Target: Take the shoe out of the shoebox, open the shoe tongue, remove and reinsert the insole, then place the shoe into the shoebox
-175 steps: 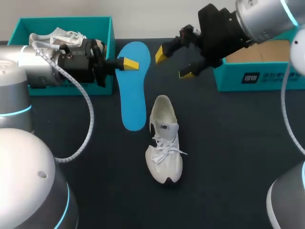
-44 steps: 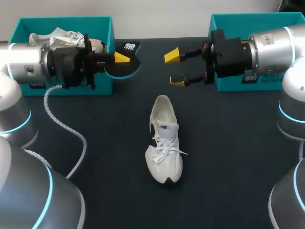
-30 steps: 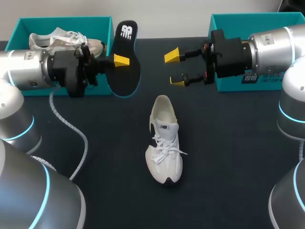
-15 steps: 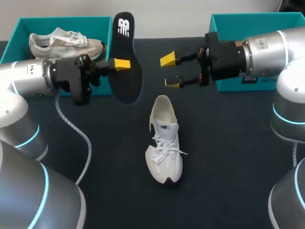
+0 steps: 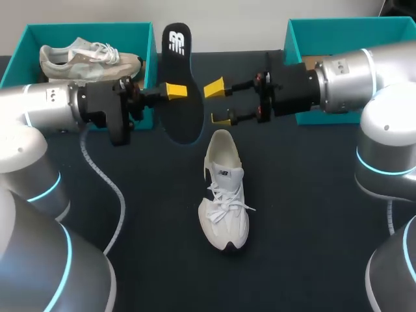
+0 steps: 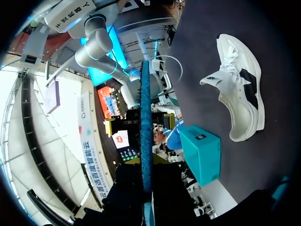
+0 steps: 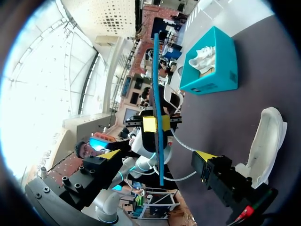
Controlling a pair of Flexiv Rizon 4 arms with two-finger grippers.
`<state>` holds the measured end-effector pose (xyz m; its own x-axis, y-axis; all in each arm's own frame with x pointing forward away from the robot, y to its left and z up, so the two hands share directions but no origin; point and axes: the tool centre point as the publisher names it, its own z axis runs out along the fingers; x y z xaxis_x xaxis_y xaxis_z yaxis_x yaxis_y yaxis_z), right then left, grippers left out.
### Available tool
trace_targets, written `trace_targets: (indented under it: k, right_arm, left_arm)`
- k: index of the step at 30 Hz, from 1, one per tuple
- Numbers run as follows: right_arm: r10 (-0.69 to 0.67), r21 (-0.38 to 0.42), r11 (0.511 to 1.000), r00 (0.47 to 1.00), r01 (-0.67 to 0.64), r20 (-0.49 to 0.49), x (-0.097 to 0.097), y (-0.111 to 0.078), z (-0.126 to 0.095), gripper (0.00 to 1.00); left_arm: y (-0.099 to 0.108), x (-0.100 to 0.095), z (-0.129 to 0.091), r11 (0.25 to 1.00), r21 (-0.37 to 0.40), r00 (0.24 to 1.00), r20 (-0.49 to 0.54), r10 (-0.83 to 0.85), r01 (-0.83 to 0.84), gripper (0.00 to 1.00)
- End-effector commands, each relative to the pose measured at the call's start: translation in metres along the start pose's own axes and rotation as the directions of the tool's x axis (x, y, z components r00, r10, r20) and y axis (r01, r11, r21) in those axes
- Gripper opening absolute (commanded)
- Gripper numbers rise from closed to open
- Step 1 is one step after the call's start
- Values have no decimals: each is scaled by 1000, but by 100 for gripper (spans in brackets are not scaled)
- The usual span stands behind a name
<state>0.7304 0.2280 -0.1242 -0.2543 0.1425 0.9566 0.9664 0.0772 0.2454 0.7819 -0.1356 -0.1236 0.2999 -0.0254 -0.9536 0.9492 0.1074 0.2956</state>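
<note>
**Head view**
- Left end effector (image 5: pixel 174 91): clamped on the insole (image 5: pixel 180 97) at about mid-length. One yellow tip shows on the near face; the other is hidden behind it.
- Insole: raised off the tabletop (image 5: pixel 312 214), dark face to the camera.
- Right end effector (image 5: pixel 219 104): fingers apart, gripping nothing. It sits just beside the insole's right edge, without contact.
- White shoe (image 5: pixel 224 195): upright on its sole on the tabletop, toe toward the robot. Its heel opening is near the right end effector, and nothing touches it.
- Left shoebox (image 5: pixel 91 29): teal, holds a second shoe (image 5: pixel 88 55).
- Right shoebox (image 5: pixel 338 29): teal, behind the right arm.

**Left wrist view**
- Left end effector (image 6: pixel 146 165): closed on both faces of the insole (image 6: pixel 146 117), which shows edge-on as a blue strip running straight ahead.
- Right end effector (image 6: pixel 140 125): ahead, one yellow tip to either side of the insole's edge.
- White shoe (image 6: pixel 240 94): on the tabletop, well off to one side of the insole.

**Right wrist view**
- Right end effector (image 7: pixel 157 155): fingers spread wide. The insole (image 7: pixel 156 84) stands edge-on in line with the gap and touches neither finger.
- Left end effector (image 7: pixel 156 124): yellow tips pressed on the insole from both sides.
- White shoe (image 7: pixel 265 136): heel beside one finger, resting on the tabletop.
- Left shoebox (image 7: pixel 211 70): beyond, with the second shoe (image 7: pixel 202 55) inside.
</note>
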Motion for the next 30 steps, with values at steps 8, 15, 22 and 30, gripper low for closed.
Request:
trace_targets:
  k: [8, 15, 22, 30]
  right_arm:
    - [-11, 20, 1000, 1000, 11, -17, -5, 7, 22, 48]
    - [-11, 35, 999, 1000, 12, -27, -8, 9, 25, 40]
    - [-9, 48, 999, 999, 11, -41, -10, 10, 27, 33]
    - [-3, 51, 999, 999, 6, -51, -12, 8, 30, 27]
  left_arm:
    - [-1, 11, 24, 1000, -6, 1000, 1, -15, 15, 0]
    - [-5, 7, 29, 1000, 7, 1000, 14, -24, 24, 0]
    - [-4, 6, 30, 1000, -2, 999, 21, -28, 28, 0]
    - [-4, 5, 31, 1000, -3, 999, 26, -31, 31, 0]
